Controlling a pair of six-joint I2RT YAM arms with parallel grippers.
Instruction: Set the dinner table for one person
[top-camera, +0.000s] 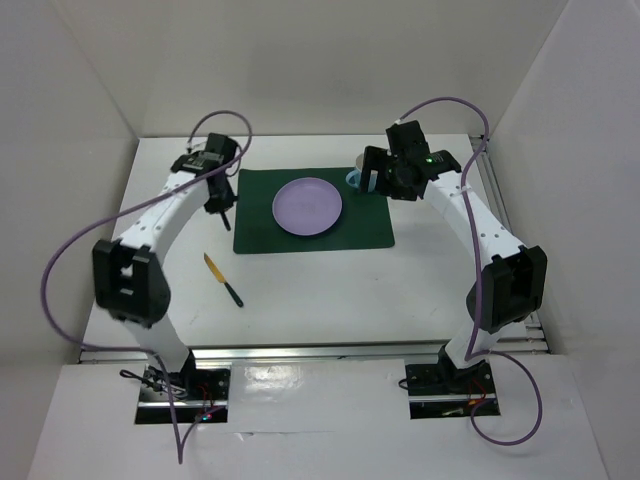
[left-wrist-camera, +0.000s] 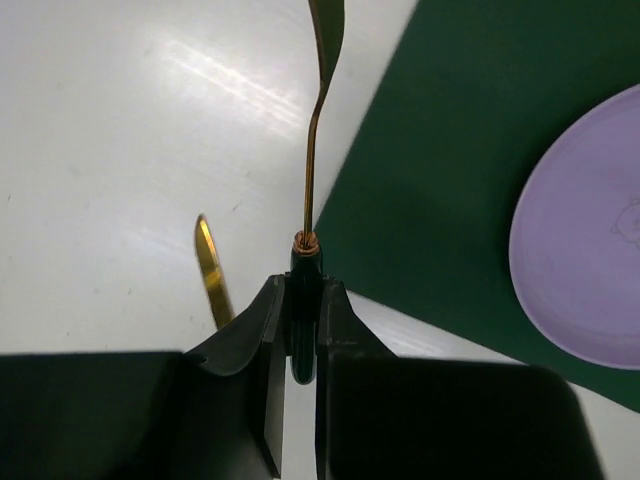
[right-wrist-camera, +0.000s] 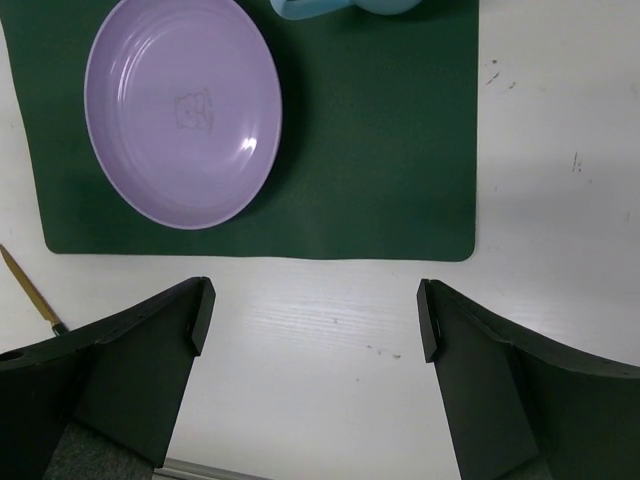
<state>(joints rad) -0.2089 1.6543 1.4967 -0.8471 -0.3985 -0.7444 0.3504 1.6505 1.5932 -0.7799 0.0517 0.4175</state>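
Note:
The white dinner table (top-camera: 330, 290) holds a dark green placemat (top-camera: 370, 235) with a purple plate (top-camera: 308, 207) on it. A light blue cup (top-camera: 354, 180) stands at the mat's far right, partly hidden by my right gripper (top-camera: 380, 182). That gripper is open and empty above the mat's right part; in its wrist view (right-wrist-camera: 315, 315) the plate (right-wrist-camera: 183, 110) and cup (right-wrist-camera: 340, 8) show. My left gripper (top-camera: 215, 203) is shut on the black handle of a gold utensil (left-wrist-camera: 312, 150), held just left of the mat. Its head is cut off by the frame edge.
A gold knife with a black handle (top-camera: 224, 281) lies on the bare table left of the mat's near corner; its blade shows in the left wrist view (left-wrist-camera: 210, 270). White walls enclose the table on three sides.

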